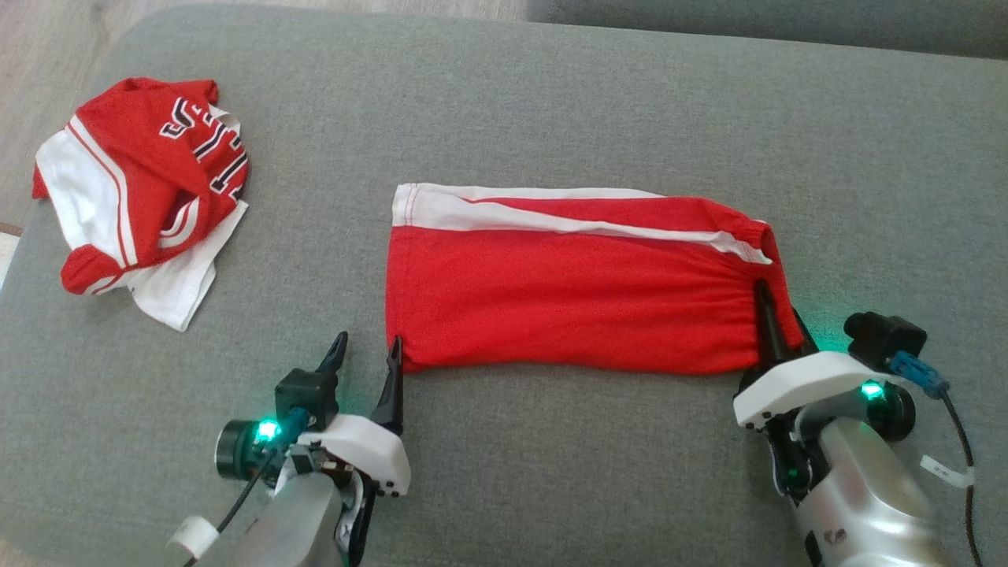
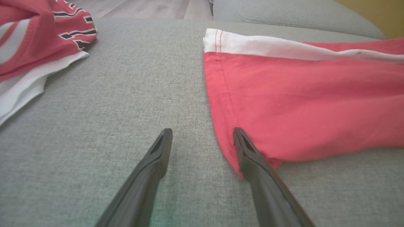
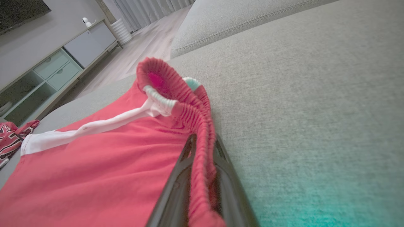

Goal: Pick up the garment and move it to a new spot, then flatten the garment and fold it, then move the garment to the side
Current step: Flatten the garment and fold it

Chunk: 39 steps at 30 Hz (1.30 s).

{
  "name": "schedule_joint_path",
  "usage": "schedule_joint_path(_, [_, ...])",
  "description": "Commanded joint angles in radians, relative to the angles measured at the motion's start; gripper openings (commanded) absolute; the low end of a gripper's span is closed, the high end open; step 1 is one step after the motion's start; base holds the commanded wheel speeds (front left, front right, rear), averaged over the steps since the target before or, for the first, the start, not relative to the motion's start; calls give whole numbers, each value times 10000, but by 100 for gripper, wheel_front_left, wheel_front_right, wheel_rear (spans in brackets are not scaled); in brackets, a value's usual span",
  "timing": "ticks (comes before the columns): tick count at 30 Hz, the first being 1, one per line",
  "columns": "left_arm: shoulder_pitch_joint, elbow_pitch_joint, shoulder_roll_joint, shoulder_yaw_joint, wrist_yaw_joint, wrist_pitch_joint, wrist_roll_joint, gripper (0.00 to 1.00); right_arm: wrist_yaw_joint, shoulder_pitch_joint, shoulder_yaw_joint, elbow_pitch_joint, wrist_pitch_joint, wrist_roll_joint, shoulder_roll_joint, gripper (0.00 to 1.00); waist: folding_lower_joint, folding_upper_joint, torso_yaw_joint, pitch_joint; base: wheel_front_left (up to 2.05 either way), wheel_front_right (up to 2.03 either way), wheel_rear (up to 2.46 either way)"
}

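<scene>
A living room at home: beneath the right gripper (image 3: 203,140) spreads a grey upholstered sofa seat (image 3: 300,94), with another cushion (image 3: 236,22) ahead of its fingertips. Far off to its left stand a low white cabinet (image 3: 88,41) with drawers, a dark screen (image 3: 19,9) above, curtains (image 3: 148,9) and pale wood floor (image 3: 145,47)

The red shorts (image 2: 300,104) ran off the left wrist view's right edge. The crumpled jersey (image 2: 38,41) was cut off at left, its lettering unreadable. The waistband (image 3: 176,82) hid the inner faces of the right gripper (image 3: 203,142).
</scene>
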<state>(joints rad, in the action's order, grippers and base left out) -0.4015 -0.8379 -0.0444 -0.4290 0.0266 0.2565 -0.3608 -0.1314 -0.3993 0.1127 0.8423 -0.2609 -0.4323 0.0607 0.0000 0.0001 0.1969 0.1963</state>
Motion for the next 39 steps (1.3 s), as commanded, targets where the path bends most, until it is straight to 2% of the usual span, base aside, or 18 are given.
schedule_joint_path(1, [-110, 237, -92, 322, 20, 53, 79, 100, 7, 209, 59, 57, -7, -48, -104, 0, 0, -1, -17, -11, 0, 0, 0])
schedule_joint_path(6, [42, 260, -109, 411, 6, 53, 137, 100, 7, 380, -821, -328, -8, -5, -22, 0, 0, -1, -146, -164, 0, 0, 0])
schedule_joint_path(11, [277, 274, -99, 411, -56, 53, 172, 100, 7, 673, -1782, -815, -8, 76, 474, 0, 0, -1, -408, -424, 0, 0, 0])
schedule_joint_path(14, [424, 282, -89, 395, -76, 53, 152, 100, 7, 740, -2017, -1143, -8, 114, 603, 0, 0, -1, -559, -576, 0, 0, 0])
schedule_joint_path(16, [520, 272, -82, 353, -98, 53, 139, 100, 7, 732, -1898, -1463, -3, -92, 470, 0, 0, -1, -618, -655, 0, 0, 0])
schedule_joint_path(22, [734, 278, -65, 148, -121, 53, 21, 100, 7, 856, -308, -3047, 755, -1564, -12, 0, 0, -1, -444, -820, 0, 0, 0])
schedule_joint_path(25, [820, 354, -62, -103, -82, 53, -187, 100, 7, 980, 1046, -4065, 1258, -2096, -87, 0, 0, -1, 11, -854, 0, 0, 0])
schedule_joint_path(27, [826, 347, -61, -243, -60, 53, -270, 100, 7, 960, 1588, -4367, 1400, -2315, -96, 0, 0, -1, 325, -845, 0, 0, 0])
schedule_joint_path(33, [650, 428, -60, -837, 21, 53, -561, 100, 7, 627, 2504, -3896, 1353, -2186, -102, 0, 0, -1, 1400, -769, 0, 0, 0])
schedule_joint_path(35, [621, 432, -60, -922, 47, 53, -602, 100, 7, 555, 2615, -3735, 1298, -2152, -102, 0, 0, -1, 1544, -754, 0, 0, 0])
schedule_joint_path(36, [595, 428, -60, -1001, 72, 53, -627, 100, 7, 487, 2724, -3578, 1235, -2157, -102, 35, 0, -1, 1671, -741, 0, 0, 0])
schedule_joint_path(37, [572, 415, -60, -1059, 88, 53, -649, 100, 7, 412, 2869, -3464, 1146, -2168, -102, 96, 0, -1, 1776, -731, 0, 0, 0])
schedule_joint_path(39, [541, 380, -60, -1108, 129, 53, -667, 100, 7, 287, 3188, -3316, 949, -2295, -103, 100, 0, -1, 1886, -720, 0, 0, 0])
